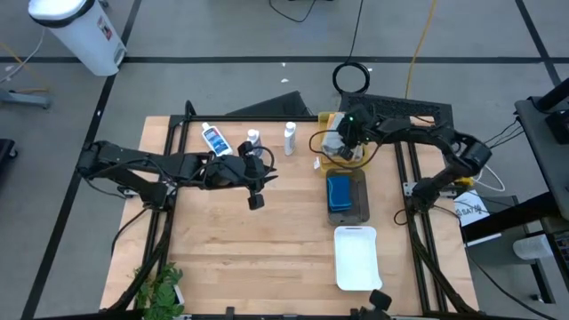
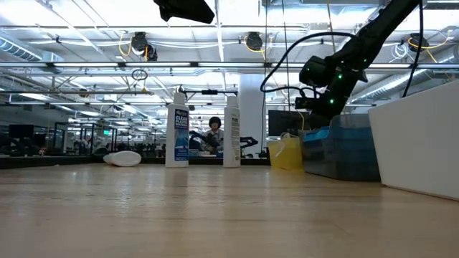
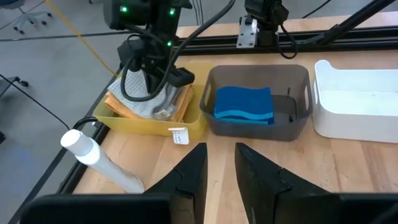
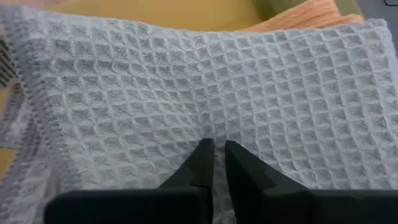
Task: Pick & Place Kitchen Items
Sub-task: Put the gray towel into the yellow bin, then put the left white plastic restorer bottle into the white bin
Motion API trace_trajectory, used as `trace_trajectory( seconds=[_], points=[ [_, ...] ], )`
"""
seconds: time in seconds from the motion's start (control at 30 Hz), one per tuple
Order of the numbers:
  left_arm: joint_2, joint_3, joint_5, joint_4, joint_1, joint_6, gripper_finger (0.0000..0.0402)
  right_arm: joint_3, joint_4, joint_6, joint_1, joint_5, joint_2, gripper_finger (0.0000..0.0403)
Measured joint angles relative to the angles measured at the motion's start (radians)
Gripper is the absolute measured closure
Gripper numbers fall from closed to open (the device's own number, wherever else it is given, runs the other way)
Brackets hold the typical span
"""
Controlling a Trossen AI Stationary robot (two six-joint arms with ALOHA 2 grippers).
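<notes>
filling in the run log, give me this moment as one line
right gripper: pinching grey towel in yellow tray | left gripper: waiting mid-table, holding nothing | blue cloths: in dark grey tray

The right gripper [image 4: 219, 163] points down in the yellow tray at the back of the table with its fingers almost together, while the left gripper [image 3: 219, 167] hangs above the table middle, fingers slightly apart.
</notes>
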Motion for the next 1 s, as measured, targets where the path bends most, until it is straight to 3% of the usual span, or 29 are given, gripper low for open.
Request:
trace_trajectory(
  seconds=[0.3, 0.53, 0.67, 0.8, 1.0],
  points=[
    [0.0, 0.0, 0.0, 0.0, 0.0, 0.0, 0.0314, -0.002, -0.03, -0.008, 0.029, 0.003, -0.145, 0.0388],
    [-0.01, 0.0, -0.012, -0.065, 0.006, -0.046, 0.0314, -0.002, -0.063, 0.13, 0.093, 0.0, -0.354, 0.0387],
    [-0.068, -0.005, -0.181, -0.258, 0.043, -0.212, 0.0314, -0.002, -0.126, 0.221, 0.174, -0.002, -0.47, 0.0392],
    [-0.145, -0.101, -0.38, -0.335, 0.099, -0.446, 0.0314, -0.003, -0.156, 0.267, 0.292, 0.0, -0.56, 0.0399],
    [-0.263, -0.354, -0.421, -0.299, 0.229, -0.697, 0.0314, -0.073, -0.055, 0.291, 0.488, 0.033, -0.643, 0.0401]
  ],
)
